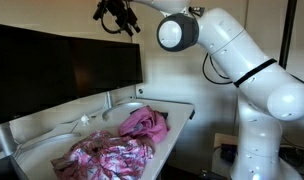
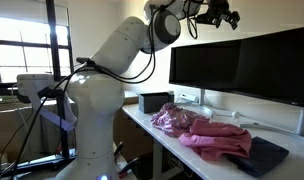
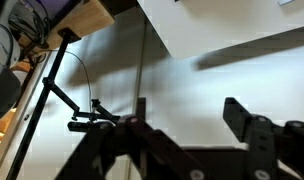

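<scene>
The single gripper (image 1: pixel 117 18) hangs high above the table (image 1: pixel 180 118), up over the two dark monitors (image 2: pixel 237 65) that stand along the table's back edge. In the wrist view the gripper (image 3: pixel 187 108) has its two fingers (image 3: pixel 239 117) set wide apart, with only bare wall between them. It holds nothing.

Two garments lie on the table well below it. One is a plain pink garment (image 1: pixel 144 122) and one is a flowered pink-and-white garment (image 1: pixel 102 155). They are bunched up and touch each other, taking up the middle of the tabletop, from near the monitors out to the front edge by the robot. In an exterior view one dark flat cloth (image 2: pixel 264 155) lies at the table's end, touching the pink garment (image 2: pixel 217 140). One black box (image 2: pixel 152 101) stands at the opposite end, just beside the flowered garment (image 2: pixel 177 118).
</scene>
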Robot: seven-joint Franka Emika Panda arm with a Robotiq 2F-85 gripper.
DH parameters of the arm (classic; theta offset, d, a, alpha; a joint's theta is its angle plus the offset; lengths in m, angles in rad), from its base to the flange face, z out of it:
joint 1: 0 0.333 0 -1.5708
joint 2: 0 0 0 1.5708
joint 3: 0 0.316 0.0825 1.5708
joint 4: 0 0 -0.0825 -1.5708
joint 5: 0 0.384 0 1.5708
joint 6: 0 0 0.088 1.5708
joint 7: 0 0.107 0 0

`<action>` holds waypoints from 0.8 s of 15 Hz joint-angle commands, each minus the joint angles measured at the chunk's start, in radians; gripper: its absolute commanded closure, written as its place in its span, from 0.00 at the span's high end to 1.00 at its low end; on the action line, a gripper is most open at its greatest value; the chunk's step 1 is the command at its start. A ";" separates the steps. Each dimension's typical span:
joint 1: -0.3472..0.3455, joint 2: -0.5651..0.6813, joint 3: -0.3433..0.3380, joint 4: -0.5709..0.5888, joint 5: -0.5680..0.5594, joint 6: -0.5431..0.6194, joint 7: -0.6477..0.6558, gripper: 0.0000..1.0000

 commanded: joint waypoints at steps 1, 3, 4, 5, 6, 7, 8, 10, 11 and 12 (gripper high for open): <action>-0.005 -0.008 -0.004 0.000 0.008 0.004 0.019 1.00; -0.005 -0.009 -0.006 0.000 0.007 0.003 0.017 1.00; -0.004 -0.010 -0.007 0.000 0.006 0.003 0.016 1.00; -0.004 -0.011 -0.007 0.001 0.005 0.003 0.016 1.00; -0.004 -0.012 -0.008 0.001 0.005 0.003 0.016 1.00; -0.003 -0.013 -0.009 0.001 0.004 0.002 0.016 1.00; -0.002 -0.014 -0.009 0.002 0.004 0.001 0.015 1.00; 0.000 -0.023 -0.006 0.002 0.008 -0.018 0.002 1.00; 0.001 -0.032 -0.003 0.003 0.012 -0.040 -0.011 1.00; 0.006 -0.038 -0.003 0.003 0.009 -0.058 -0.021 1.00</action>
